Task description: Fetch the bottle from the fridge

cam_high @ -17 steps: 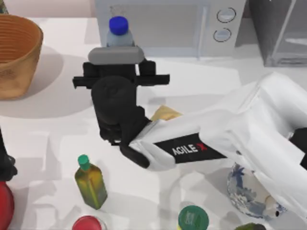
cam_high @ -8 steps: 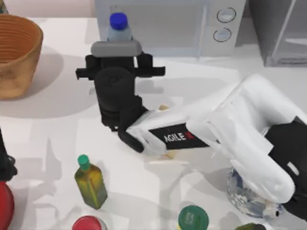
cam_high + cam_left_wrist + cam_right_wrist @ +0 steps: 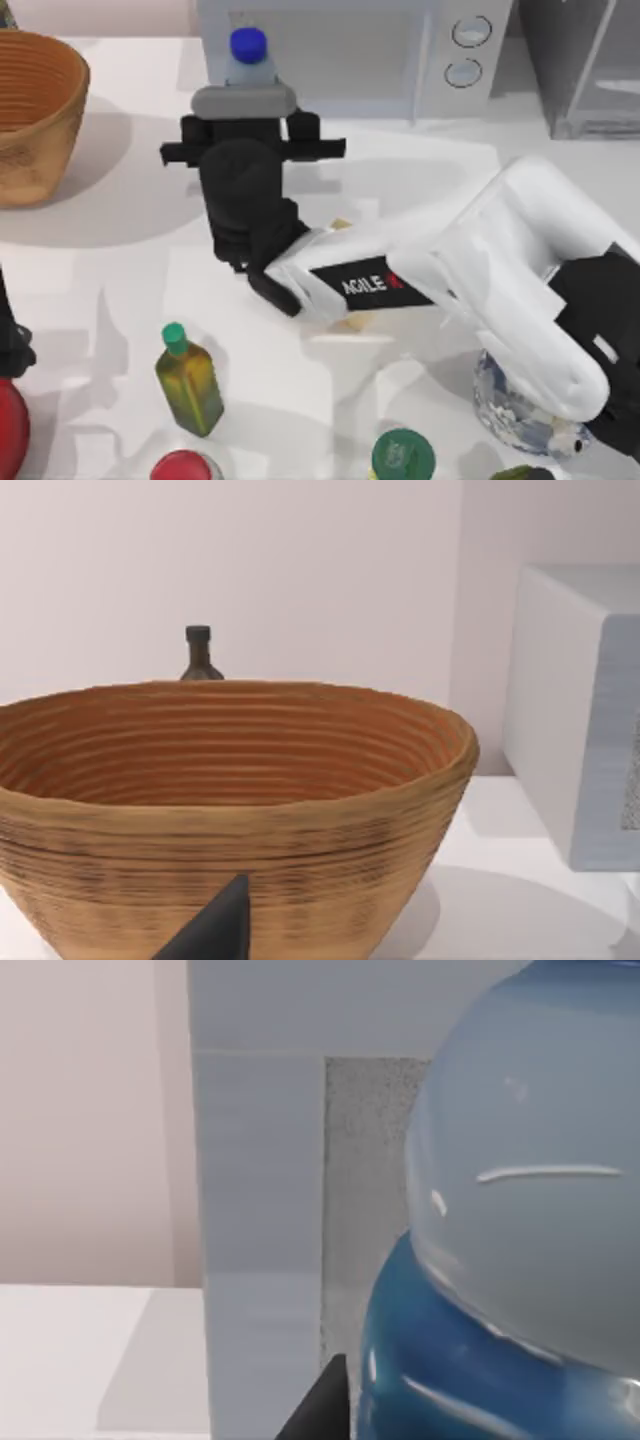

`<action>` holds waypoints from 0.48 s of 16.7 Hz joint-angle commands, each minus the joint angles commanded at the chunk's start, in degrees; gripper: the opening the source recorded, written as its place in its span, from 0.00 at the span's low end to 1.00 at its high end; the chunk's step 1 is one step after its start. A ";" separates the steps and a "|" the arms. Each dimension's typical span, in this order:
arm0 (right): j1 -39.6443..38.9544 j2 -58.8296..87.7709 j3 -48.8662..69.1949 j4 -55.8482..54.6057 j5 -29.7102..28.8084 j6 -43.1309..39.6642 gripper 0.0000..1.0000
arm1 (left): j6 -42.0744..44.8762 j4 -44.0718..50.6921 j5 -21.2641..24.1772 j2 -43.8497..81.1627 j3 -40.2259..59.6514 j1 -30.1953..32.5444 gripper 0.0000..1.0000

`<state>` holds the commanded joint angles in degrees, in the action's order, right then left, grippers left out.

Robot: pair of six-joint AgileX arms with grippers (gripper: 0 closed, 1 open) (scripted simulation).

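Right claw at the bottle, in front of the microwave

The right claw [image 3: 246,130] has the upright bottle [image 3: 247,62] between its fingers, up off the worktop [image 3: 120,270], in front of the microwave [image 3: 400,50], long axis vertical. In the right wrist view the bottle [image 3: 520,1260] looms close; the claw is pinching it. The fridge [image 3: 590,70] stands well apart to the right. The left claw [image 3: 215,930] faces the basket [image 3: 230,800].

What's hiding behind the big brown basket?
Behind the basket, in the left wrist view, a dark bottle's neck and cap stick up above its rim against the pale wall. The rest of that bottle is covered by the basket.
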<state>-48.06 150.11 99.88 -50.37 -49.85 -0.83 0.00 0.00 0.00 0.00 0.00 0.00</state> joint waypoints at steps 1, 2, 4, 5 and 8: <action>0.00 0.00 0.00 0.00 0.00 0.00 0.30 | 0.00 0.00 0.00 0.00 0.00 0.00 1.00; 0.00 0.00 0.00 0.00 0.00 0.00 0.38 | 0.00 0.00 0.00 0.00 0.00 0.00 1.00; 0.00 0.00 0.00 0.00 0.00 0.00 0.53 | 0.00 0.00 0.00 0.00 0.00 0.00 1.00; 0.00 0.00 0.00 0.00 0.00 0.00 0.60 | 0.00 0.00 0.00 0.00 0.00 0.00 1.00; 0.00 0.00 0.00 0.00 0.00 0.00 0.83 | 0.00 0.00 0.00 0.00 0.00 0.00 1.00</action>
<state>-48.06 150.11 99.88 -50.37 -49.85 -0.83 0.00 0.00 0.00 0.00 0.00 0.00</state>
